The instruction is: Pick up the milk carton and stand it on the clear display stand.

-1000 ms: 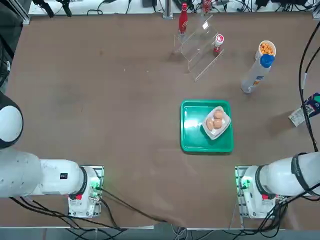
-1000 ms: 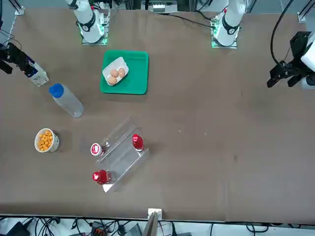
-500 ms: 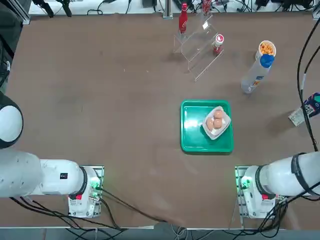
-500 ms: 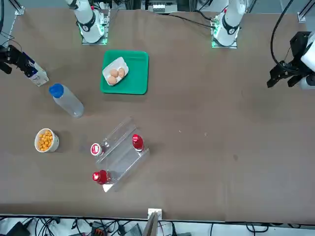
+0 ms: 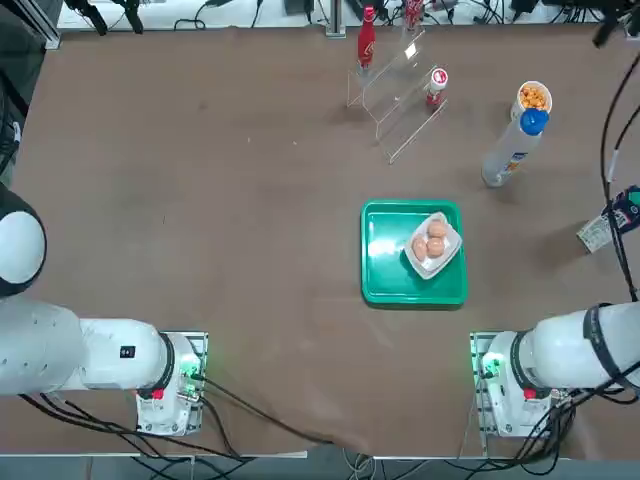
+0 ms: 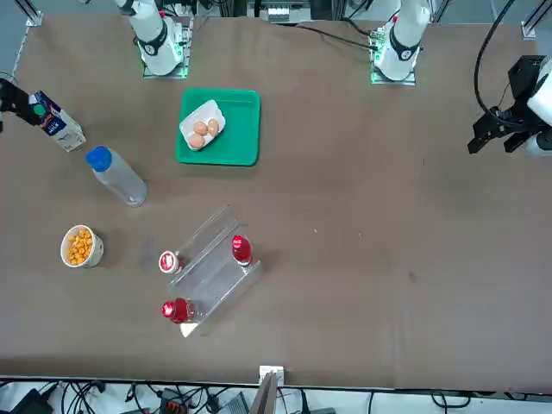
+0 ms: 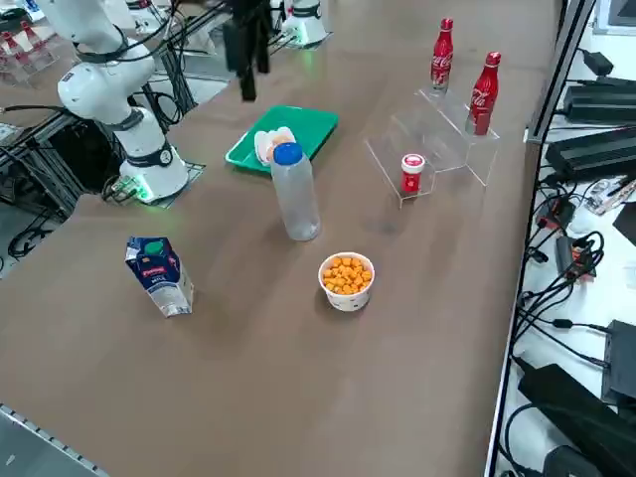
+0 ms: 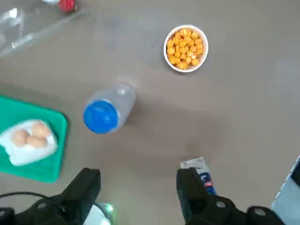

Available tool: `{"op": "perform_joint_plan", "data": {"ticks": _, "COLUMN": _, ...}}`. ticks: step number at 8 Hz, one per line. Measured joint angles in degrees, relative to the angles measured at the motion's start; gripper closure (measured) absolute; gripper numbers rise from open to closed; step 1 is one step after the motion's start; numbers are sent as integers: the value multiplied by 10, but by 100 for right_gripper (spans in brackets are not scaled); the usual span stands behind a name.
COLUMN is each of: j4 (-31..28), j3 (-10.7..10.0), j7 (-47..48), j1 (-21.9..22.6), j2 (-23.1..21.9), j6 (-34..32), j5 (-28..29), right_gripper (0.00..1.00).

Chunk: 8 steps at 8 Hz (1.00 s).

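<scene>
The right gripper [image 8: 138, 190] is seen from its wrist camera with its two fingers spread wide and nothing between them; only bare table is framed in the gap. It is released, not grasping. The milk carton [image 8: 200, 174] is shown just beside one finger in that view, on the table below.

A second ago, in the front view, the top of the carton was overlapped by the dark gripper. Now the carton [image 6: 53, 122] is exposed whole, its green cap uncovered, and only a dark sliver of the gripper is left at that picture's left edge. In the top view the dark cable that was seen against the carton is still across it.

The carton itself is not shifted. It is stood upright on the table near the robot's right-hand edge [image 7: 159, 275], well apart from the clear display stand [image 5: 400, 100], which is kept at the far side of the table.

Nothing else is changed. Two red soda bottles [image 7: 442, 50] and a small red can [image 7: 411, 171] are carried on the stand. The blue-capped bottle [image 6: 115, 177] and the cup of orange snacks [image 6: 80, 247] are found between carton and stand, and the green tray [image 5: 385, 280] with its eggs [image 5: 433, 240] is left where it was.
</scene>
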Motion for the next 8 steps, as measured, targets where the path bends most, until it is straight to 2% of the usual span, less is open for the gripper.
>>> {"op": "perform_joint_plan", "data": {"ticks": 3, "j4": -65, "j3": -2, "j7": -175, "j1": -65, "j2": 0, "j6": 43, "j5": 0, "right_gripper": 0}}
{"op": "perform_joint_plan", "data": {"ticks": 8, "j4": -240, "j3": -5, "j7": -307, "j1": -121, "j2": -47, "j6": 200, "j5": -21, "right_gripper": 0}}
